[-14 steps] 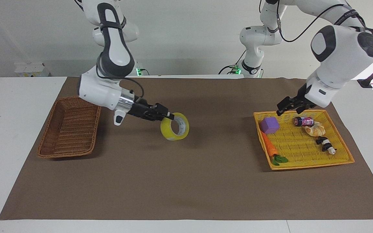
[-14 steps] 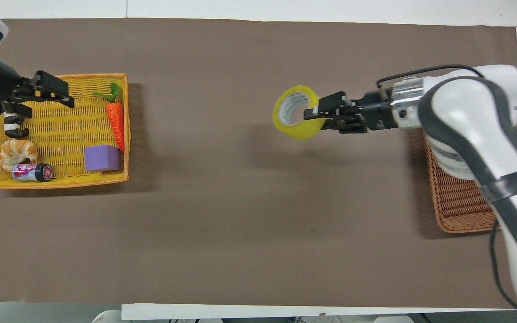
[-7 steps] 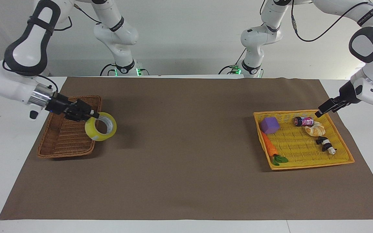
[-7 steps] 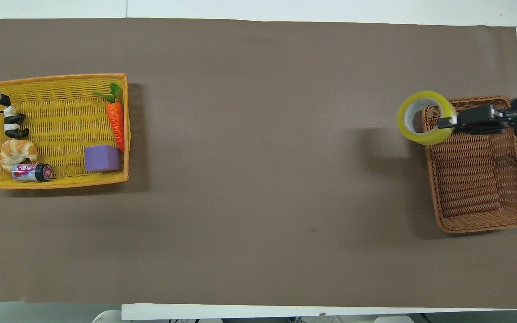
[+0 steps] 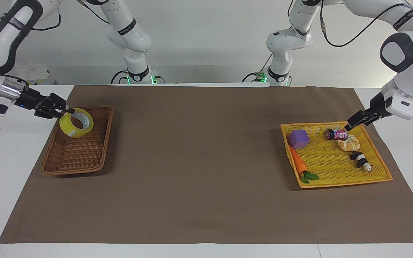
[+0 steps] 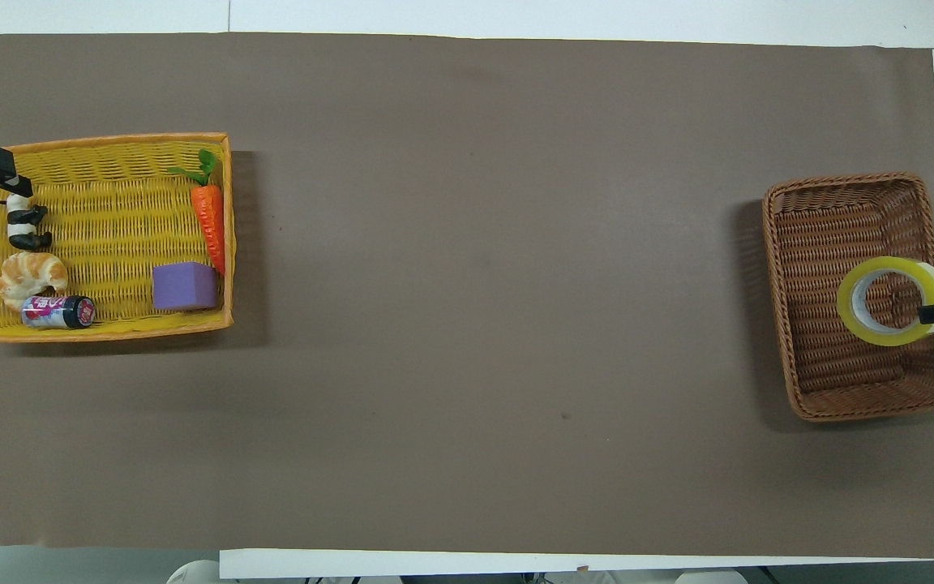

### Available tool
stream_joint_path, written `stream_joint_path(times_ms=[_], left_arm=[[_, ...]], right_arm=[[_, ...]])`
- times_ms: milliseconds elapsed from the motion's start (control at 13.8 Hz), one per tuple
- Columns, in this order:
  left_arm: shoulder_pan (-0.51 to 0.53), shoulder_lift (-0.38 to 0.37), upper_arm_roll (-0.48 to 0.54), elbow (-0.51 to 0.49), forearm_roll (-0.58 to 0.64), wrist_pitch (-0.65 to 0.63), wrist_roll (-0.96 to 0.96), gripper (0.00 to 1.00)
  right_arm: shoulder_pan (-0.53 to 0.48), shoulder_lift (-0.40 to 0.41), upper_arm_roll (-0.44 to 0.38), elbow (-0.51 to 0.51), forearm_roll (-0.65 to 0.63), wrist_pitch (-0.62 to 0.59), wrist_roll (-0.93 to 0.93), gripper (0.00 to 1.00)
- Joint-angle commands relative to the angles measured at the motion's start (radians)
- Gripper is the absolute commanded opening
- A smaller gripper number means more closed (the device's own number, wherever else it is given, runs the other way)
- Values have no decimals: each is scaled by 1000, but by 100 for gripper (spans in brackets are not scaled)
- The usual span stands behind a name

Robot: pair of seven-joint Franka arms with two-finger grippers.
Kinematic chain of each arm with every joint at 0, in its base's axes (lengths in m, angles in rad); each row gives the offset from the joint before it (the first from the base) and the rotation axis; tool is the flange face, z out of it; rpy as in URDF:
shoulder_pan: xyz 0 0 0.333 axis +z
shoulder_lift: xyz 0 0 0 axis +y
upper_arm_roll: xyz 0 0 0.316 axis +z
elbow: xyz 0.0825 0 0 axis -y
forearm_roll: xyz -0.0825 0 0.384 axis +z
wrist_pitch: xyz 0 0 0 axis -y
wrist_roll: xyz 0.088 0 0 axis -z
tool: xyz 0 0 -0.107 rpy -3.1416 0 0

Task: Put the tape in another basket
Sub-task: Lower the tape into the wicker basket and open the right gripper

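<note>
Two arms: yours to watch.
Right gripper (image 5: 67, 111): clamped on yellow translucent tape roll (image 5: 76, 122), over brown woven wicker basket (image 5: 84, 162).
Left gripper (image 5: 350, 125): fingers spread, over yellow woven tray (image 5: 346, 181).

Yellow tape (image 5: 76, 123); brown woven basket (image 5: 84, 163)

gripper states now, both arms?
Right gripper: shut on the tape, held over the brown basket.
Left gripper: open, empty, over the yellow basket's rim.

yellow tray (image 5: 380, 178) | holds: cube (image 5: 298, 138), carrot (image 5: 298, 162), can (image 5: 336, 134), croissant (image 5: 349, 144), panda (image 5: 360, 160)
</note>
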Motion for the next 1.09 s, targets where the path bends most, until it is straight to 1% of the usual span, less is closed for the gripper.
stream_joint_path(times_ms=[0,73,145,218,291,364,436,509,582,655,727,873,1018], left_arm=[[-9,-31,2,-31,24,12,-6,99],[-24,-36,-4,-26,27,12,-7,99],[-61,-39,-1,-19,27,9,-7,99],[-107,-39,1,4,45,-8,-9,99],[-133,-39,-4,44,92,-57,-9,99],[-127,-45,-26,70,115,-113,-10,99],[-117,-69,-48,69,116,-129,-9,99],[-106,-92,-50,66,113,-131,-7,99],[-104,-102,-51,67,111,-138,-7,99],[-103,-103,-54,66,108,-126,-7,99],[-103,-103,-54,66,105,-112,-9,99],[-103,-105,-54,63,102,-109,-7,99],[-104,-113,-54,58,103,-111,-7,99]], right_arm=[[2,54,19,-3,-22,-12,-49,0],[2,84,25,3,-22,-7,-63,0],[5,114,27,4,-21,6,-90,0],[16,115,29,3,-21,19,-94,0],[33,117,29,1,-19,23,-94,0],[33,117,27,0,-21,38,-94,0],[31,115,27,-3,-21,45,-94,0],[30,115,27,-3,-25,49,-94,12],[31,115,27,-3,-35,54,-97,42],[33,117,27,-2,-53,65,-101,88],[31,114,27,-2,-70,86,-121,100],[39,83,25,3,-108,118,-132,100],[62,21,27,9,-189,161,-95,100]])
